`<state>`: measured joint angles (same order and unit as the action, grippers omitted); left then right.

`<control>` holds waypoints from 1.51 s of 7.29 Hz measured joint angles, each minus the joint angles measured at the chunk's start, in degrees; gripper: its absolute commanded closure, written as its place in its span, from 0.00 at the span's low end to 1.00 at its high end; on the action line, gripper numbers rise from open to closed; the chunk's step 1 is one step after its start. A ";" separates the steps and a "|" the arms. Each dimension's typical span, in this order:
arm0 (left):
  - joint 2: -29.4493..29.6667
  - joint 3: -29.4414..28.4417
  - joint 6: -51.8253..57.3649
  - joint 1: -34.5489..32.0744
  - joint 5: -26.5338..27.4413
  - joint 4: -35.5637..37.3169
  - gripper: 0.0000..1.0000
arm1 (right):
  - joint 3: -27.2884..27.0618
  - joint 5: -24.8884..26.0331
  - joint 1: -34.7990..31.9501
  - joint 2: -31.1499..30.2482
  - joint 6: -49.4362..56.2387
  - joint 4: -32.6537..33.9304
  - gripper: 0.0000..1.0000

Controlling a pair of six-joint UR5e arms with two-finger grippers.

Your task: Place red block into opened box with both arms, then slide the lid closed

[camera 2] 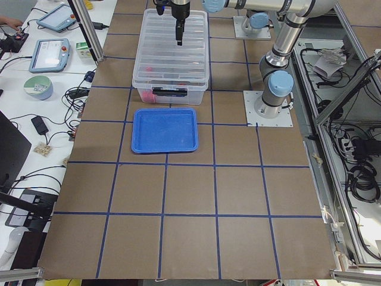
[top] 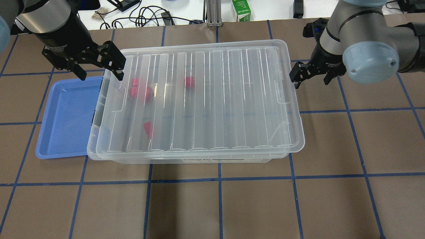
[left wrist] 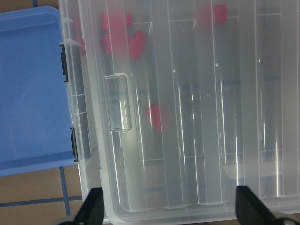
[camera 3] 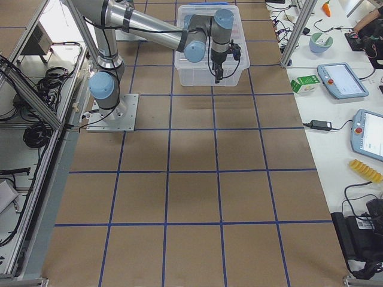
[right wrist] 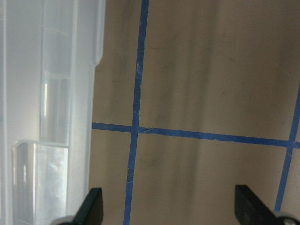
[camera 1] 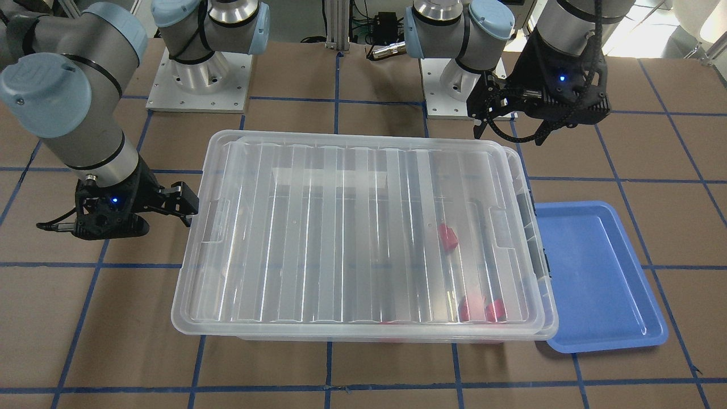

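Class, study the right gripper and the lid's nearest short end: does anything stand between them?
Nothing visible does. The right gripper hangs open beside the short end of the lid, apart from it. Only bare table shows in the gap in the overhead and right wrist views.

place: robotics lab | evidence: teach pendant (camera 2: 49,55), grid-taped table (camera 2: 190,196), cables (camera 2: 364,173)

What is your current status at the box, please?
Both jaws open, empty: left gripper at clip end, right gripper at far end. Lid covers box, slightly offset; red blocks inside. Nothing in the way.
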<state>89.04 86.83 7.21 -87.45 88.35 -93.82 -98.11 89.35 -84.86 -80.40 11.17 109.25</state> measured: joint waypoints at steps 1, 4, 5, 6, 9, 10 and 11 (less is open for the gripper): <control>-0.08 0.00 0.00 0.00 0.00 -0.02 0.00 | 3.15 0.21 -0.05 -1.23 -0.35 -3.11 0.00; 0.00 -0.14 -0.08 0.00 0.06 -0.15 0.00 | 13.62 0.64 -4.64 -6.65 -11.53 -19.31 0.00; 0.26 -0.35 -0.11 0.00 0.05 -0.19 0.00 | 14.97 0.55 -6.43 -7.35 -14.10 -22.14 0.00; 0.42 -0.44 -0.13 -0.06 -0.03 -0.21 0.00 | 15.33 0.25 -7.29 -7.75 -14.93 -23.17 0.00; 0.00 -0.10 -0.10 -0.89 -0.23 0.18 0.00 | 15.49 -0.10 -7.81 -8.00 -15.43 -23.24 0.00; -0.44 -0.02 -0.07 -0.99 -0.19 0.17 0.00 | 15.58 -0.08 -7.84 -7.99 -15.60 -23.25 0.00; -0.74 0.04 -0.03 -1.03 -0.14 0.10 0.00 | 15.77 -0.08 -7.86 -8.00 -15.74 -23.24 0.00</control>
<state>88.30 86.88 7.18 -88.48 88.21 -93.72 -82.34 89.27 -92.72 -88.40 -4.57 86.00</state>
